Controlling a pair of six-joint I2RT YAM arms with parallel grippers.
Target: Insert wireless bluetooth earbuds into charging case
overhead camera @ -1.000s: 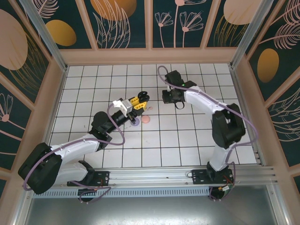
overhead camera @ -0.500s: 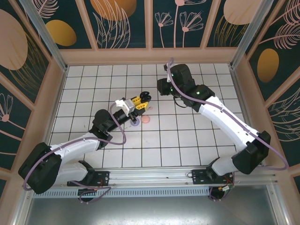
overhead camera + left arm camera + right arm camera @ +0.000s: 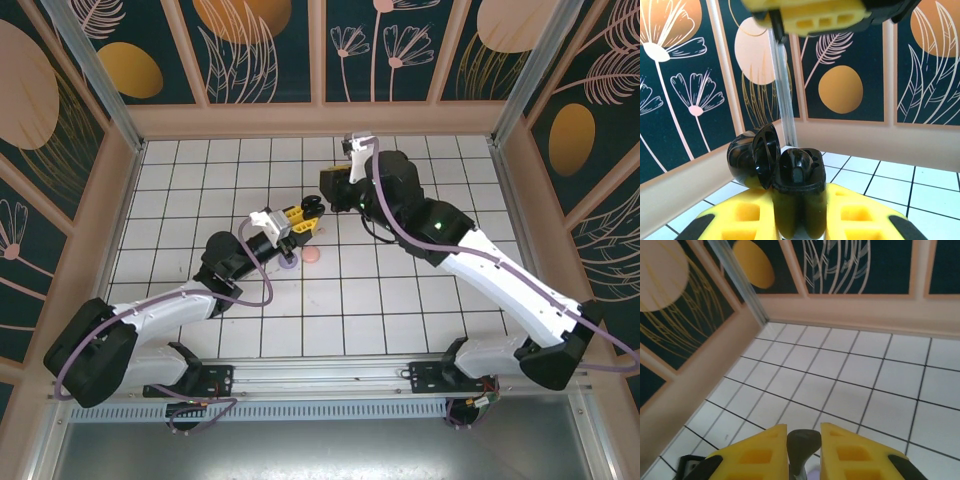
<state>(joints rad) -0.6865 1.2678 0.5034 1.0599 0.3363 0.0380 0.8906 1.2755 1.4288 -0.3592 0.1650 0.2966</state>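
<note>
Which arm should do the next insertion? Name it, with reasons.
Right, likely: the right gripper pinches a small dark piece, apparently an earbud; the left gripper is occupied holding the open black case.

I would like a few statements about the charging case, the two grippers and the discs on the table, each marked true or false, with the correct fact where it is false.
1. The left gripper has its jaws shut on a black charging case. True.
2. The lid of the case is closed. False: it stands open, swung to one side.
3. The right gripper has its jaws wide apart with nothing between them. False: they pinch a small dark piece, perhaps an earbud.
4. A pink disc lies on the white tiled table, near the left gripper. True.
</note>
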